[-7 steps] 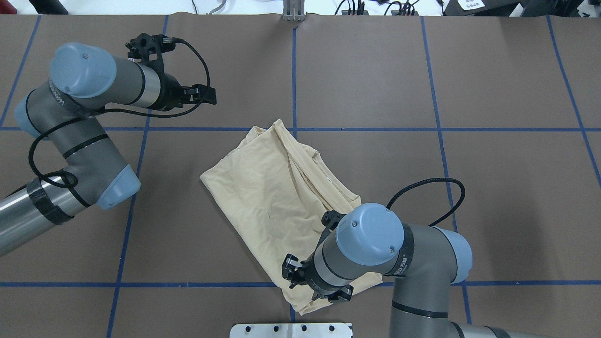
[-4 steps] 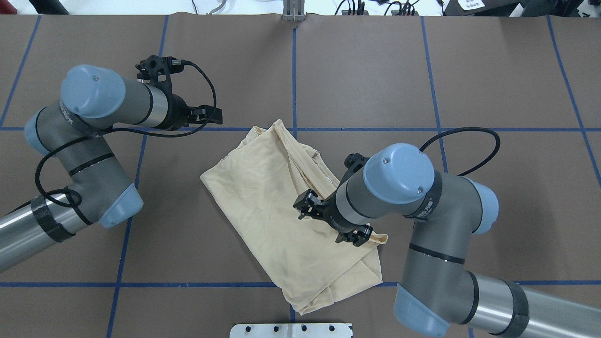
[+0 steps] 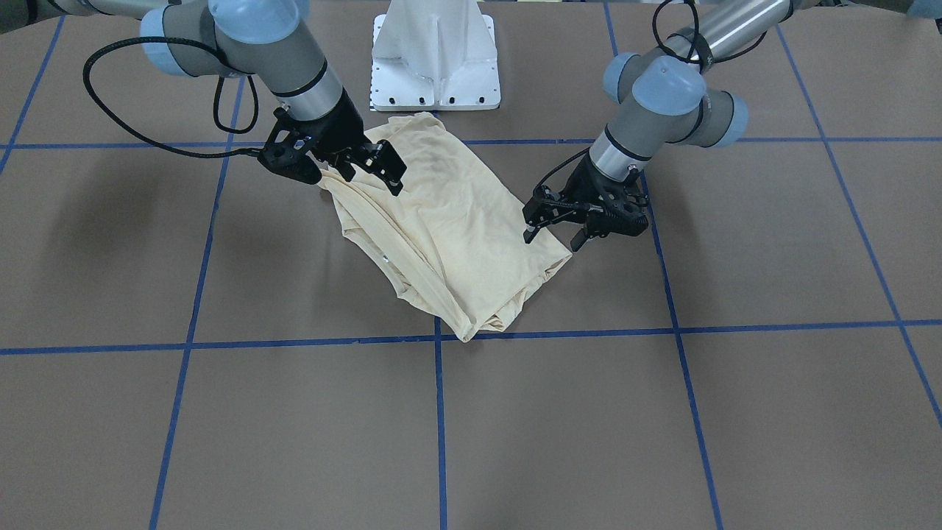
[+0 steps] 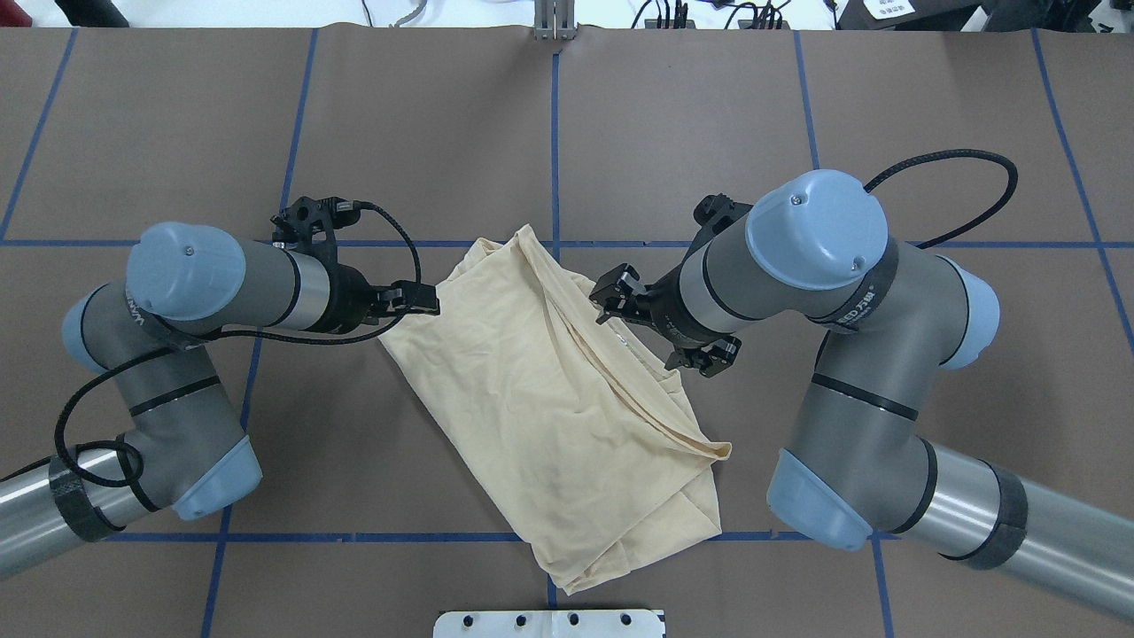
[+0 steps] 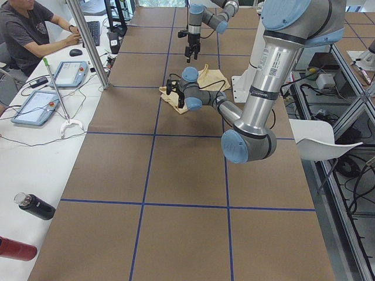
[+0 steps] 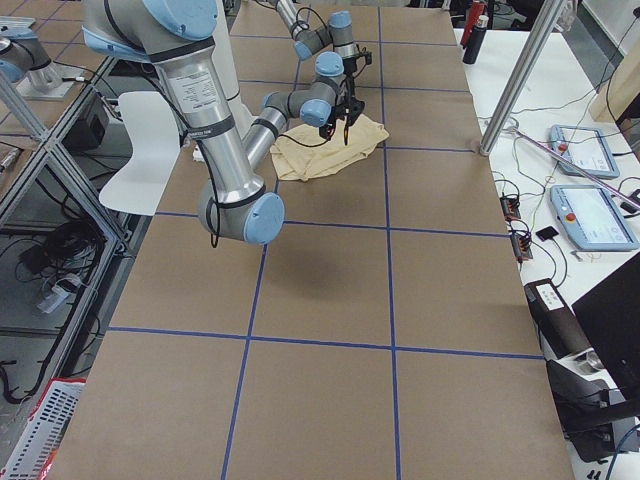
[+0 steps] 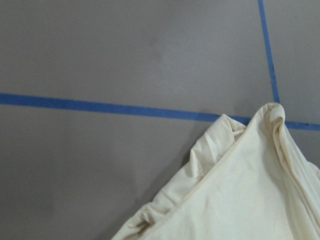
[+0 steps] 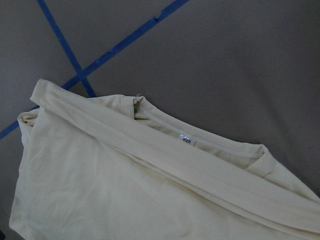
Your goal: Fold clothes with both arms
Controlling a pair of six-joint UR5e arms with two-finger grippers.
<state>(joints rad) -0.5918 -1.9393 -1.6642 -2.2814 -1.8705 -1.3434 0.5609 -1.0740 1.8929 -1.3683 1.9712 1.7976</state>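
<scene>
T-shirt loosely folded; left pincer spread at its edge, right pincer spread over opposite side.

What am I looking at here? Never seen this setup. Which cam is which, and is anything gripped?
It is a robot with two silver-grey jointed arms with light blue joint caps: the left arm and the right arm. Each ends in a black two-finger gripper. They work over a brown table with a blue taped grid.

There are six views. One looks down from behind the robot and one faces it from across the table, so its sides are mirrored. One sits at each table end, and there is one camera on each wrist.

On the table lies a pale cream-yellow thin T-shirt, partly folded and rumpled. The left gripper is open at one of its corners. The right gripper is open above the neck edge, where the right wrist view shows a small white label. Nothing is gripped.
</scene>
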